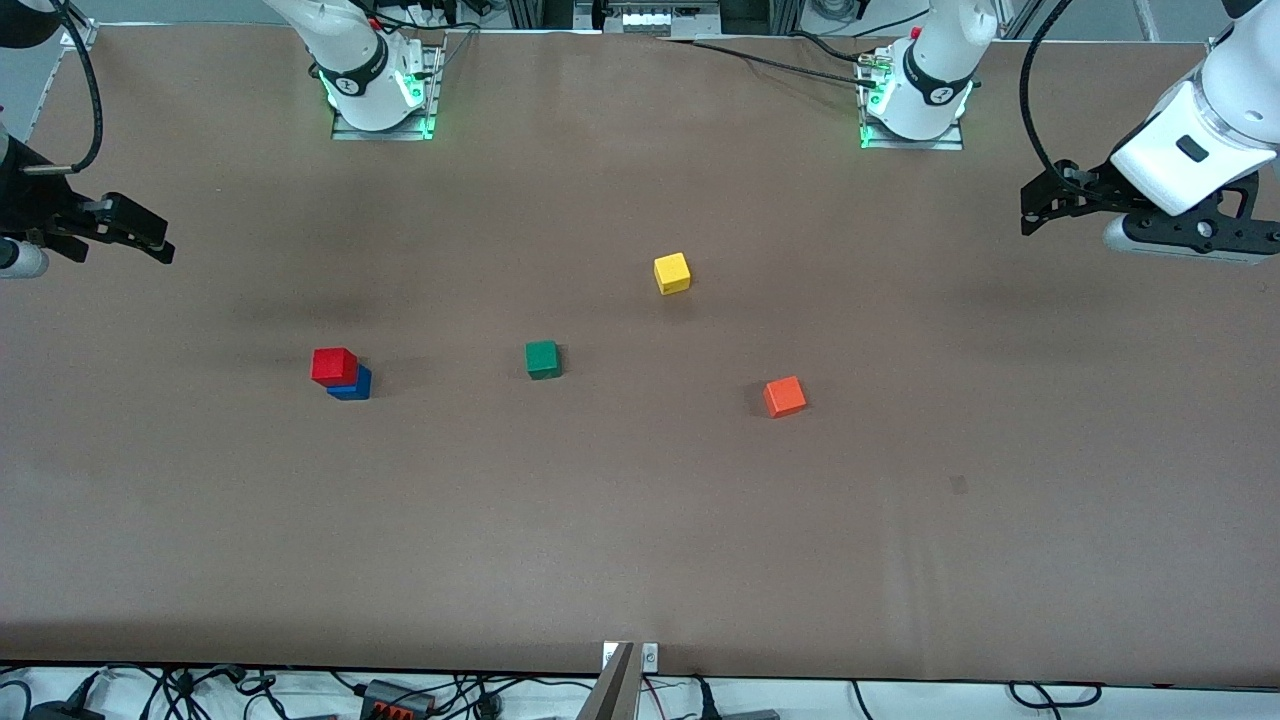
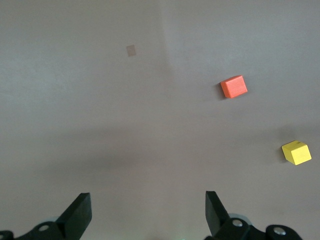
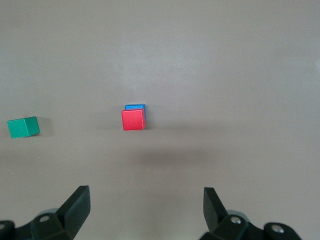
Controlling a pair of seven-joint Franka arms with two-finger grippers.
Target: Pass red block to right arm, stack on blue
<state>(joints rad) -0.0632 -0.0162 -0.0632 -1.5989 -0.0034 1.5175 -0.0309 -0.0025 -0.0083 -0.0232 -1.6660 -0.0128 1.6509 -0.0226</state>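
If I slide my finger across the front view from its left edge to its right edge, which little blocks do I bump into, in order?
Small bright red cube sitting on the small deep blue cube → small dark green cube → small yellow cube → small orange-red cube.

No text, label, brand, number or sign can be read anywhere in these views.

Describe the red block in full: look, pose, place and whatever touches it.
The red block is a small bright red cube with plain, matte, unmarked faces and crisp edges. It sits upright on the blue block, slightly offset so a strip of blue shows along one side. The stack stands toward the right arm's end of the table, beside the green block. Only the blue block touches it; no gripper does.
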